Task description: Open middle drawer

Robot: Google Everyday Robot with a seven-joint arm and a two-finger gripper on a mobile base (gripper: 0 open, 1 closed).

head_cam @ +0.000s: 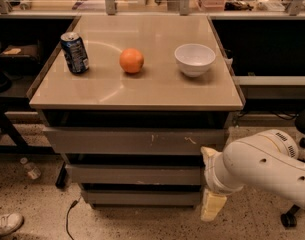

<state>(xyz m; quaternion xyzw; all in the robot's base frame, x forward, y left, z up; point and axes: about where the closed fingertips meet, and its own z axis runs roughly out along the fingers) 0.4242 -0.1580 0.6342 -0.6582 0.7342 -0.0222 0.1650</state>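
Observation:
The cabinet has three stacked drawer fronts. The middle drawer [134,175] is a plain grey-brown front below the taller top front with white scratch marks [137,141] and above the lowest front [139,197]. It looks pushed in, with no tray showing. My gripper [210,180] is at the right end of the middle drawer front, at the end of the white arm [264,164] reaching in from the right. One cream fingertip [208,154] sits near the top front's lower edge and the other [212,207] hangs beside the lowest front. It is open and holds nothing.
On the cabinet top [142,91] stand a blue soda can [75,53], an orange [131,60] and a white bowl [194,59]. A cable [69,219], a small bottle [30,169] and a shoe [4,224] lie on the floor at the left. A chair caster [288,219] is at the right.

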